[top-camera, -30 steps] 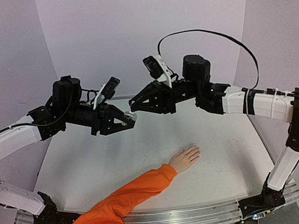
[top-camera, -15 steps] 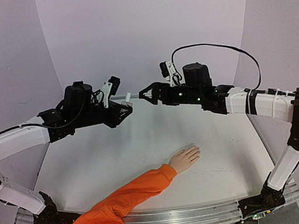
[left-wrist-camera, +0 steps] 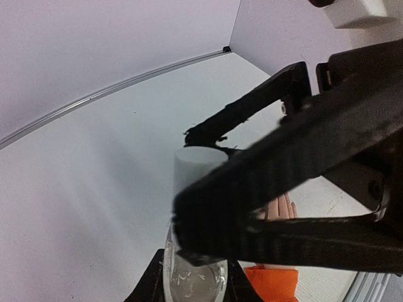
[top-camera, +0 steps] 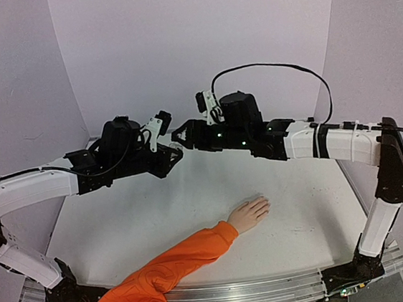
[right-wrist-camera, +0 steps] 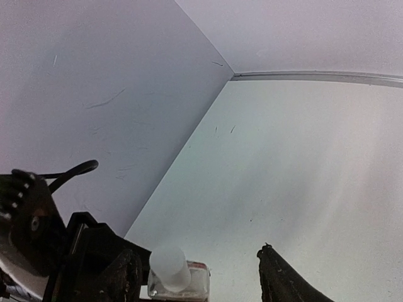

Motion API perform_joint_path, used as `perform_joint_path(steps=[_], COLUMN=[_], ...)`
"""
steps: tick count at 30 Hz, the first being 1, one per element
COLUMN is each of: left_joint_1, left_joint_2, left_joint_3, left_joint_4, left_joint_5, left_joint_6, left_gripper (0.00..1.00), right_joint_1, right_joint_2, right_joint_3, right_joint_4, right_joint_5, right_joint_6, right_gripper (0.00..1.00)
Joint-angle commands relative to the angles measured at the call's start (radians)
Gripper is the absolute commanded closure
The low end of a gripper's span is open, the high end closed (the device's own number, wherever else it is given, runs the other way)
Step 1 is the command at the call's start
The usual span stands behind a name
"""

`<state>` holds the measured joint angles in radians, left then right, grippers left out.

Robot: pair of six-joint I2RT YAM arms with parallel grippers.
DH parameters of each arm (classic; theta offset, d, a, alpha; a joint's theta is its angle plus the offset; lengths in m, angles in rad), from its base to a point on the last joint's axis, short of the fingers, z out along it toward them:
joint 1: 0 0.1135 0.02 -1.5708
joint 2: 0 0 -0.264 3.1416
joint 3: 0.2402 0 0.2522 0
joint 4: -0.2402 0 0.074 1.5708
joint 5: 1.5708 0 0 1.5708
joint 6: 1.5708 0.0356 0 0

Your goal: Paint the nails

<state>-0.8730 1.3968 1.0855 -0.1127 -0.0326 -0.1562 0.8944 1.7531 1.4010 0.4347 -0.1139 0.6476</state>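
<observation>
Table: white top closed in by lilac walls, with both arm bases at its near edge.
Sleeve: orange, running from the near left corner toward the middle of the table.
Hand: pale peach, lying flat at the sleeve's end near the table's middle, fingers pointing far-right.
Nails: at the fingertips, skin-coloured and too small to make out. No paint shows on them and nothing touches them.
Left gripper: raised over the far half of the table and clenched on the bottle's glass body.
Bottle: small and clear, its white cap on and pointing toward the other arm.
Right gripper: released, with one finger on each side of the cap. Neither looks pressed against it.
Change: half a second ago the two grippers stood apart, with the cap in the open gap between them. The right one has now come back in and brackets the cap. The left arm has swung a little rightward, and its grip is unchanged.
Meaning: this looks like the approach to take the cap off. The brush is not out, so painting has not begun. The nails lie well apart from the bottle, nearer and lower.
Next: the right fingers likely need to close squarely on the cap and twist while the left holds firm. A smooth round cap may slip.
</observation>
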Motion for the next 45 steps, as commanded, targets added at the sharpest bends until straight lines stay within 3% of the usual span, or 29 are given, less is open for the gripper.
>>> perform_joint_path(steps=[1, 8, 11, 13, 15, 18, 20, 23, 27, 32, 34, 36, 40, 45], left_joint_1=[-0.015, -0.018, -0.014, 0.007, 0.059, 0.119, 0.123, 0.123, 0.124, 0.124, 0.106, 0.061, 0.013, 0.002], left_joint_2=[-0.005, -0.03, -0.042, -0.041, -0.037, -0.042, -0.054, -0.067, -0.054, -0.049, -0.072, -0.088, -0.096, -0.098], left_joint_3=[0.047, 0.038, 0.044, 0.062, 0.079, 0.045, 0.033, 0.029, 0.006, -0.013, -0.024, -0.036, -0.054, -0.064], left_joint_4=[0.047, 0.047, 0.049, 0.055, 0.09, 0.347, 0.45, 0.458, 0.458, 0.329, 0.25, 0.197, 0.173, 0.17], left_joint_5=[-0.038, -0.029, 0.06, 0.269, 0.609, 1.126, 1.275, 1.333, 1.235, 0.915, 0.632, 0.357, 0.093, 0.042], left_joint_6=[-0.01, -0.005, -0.011, -0.016, -0.046, -0.178, -0.217, -0.211, -0.22, -0.115, -0.033, 0.04, 0.082, 0.083], left_gripper=[1.0, 1.0, 1.0, 1.0, 1.0, 1.0, 1.0, 1.0, 1.0, 1.0, 1.0, 1.0, 1.0, 1.0], right_joint_1=[0.012, 0.012, -0.001, -0.023, -0.043, -0.05, -0.05, -0.059, -0.065, -0.099, -0.114, -0.115, -0.103, -0.05], right_joint_2=[0.039, 0.008, -0.021, -0.042, -0.08, -0.117, -0.123, -0.133, -0.152, -0.2, -0.221, -0.227, -0.206, -0.194], right_joint_3=[0.081, 0.036, 0.021, -0.001, -0.064, -0.156, -0.17, -0.196, -0.223, -0.245, -0.243, -0.229, -0.205, -0.16], right_joint_4=[0.018, 0.064, 0.128, 0.187, 0.292, 0.495, 0.529, 0.528, 0.527, 0.457, 0.354, 0.276, 0.241, 0.187], right_joint_5=[0.015, -0.049, -0.187, -0.378, -0.639, -1.121, -1.199, -1.197, -1.124, -0.849, -0.669, -0.537, -0.419, -0.226], right_joint_6=[0.024, 0.0, -0.072, -0.162, -0.252, -0.289, -0.265, -0.26, -0.27, -0.257, -0.264, -0.252, -0.16, -0.106], right_gripper=[0.46, 0.93, 1.0, 1.0, 1.0, 1.0, 1.0, 1.0, 0.97, 0.51, 0.32, 0.23, 0.18, 0.2])
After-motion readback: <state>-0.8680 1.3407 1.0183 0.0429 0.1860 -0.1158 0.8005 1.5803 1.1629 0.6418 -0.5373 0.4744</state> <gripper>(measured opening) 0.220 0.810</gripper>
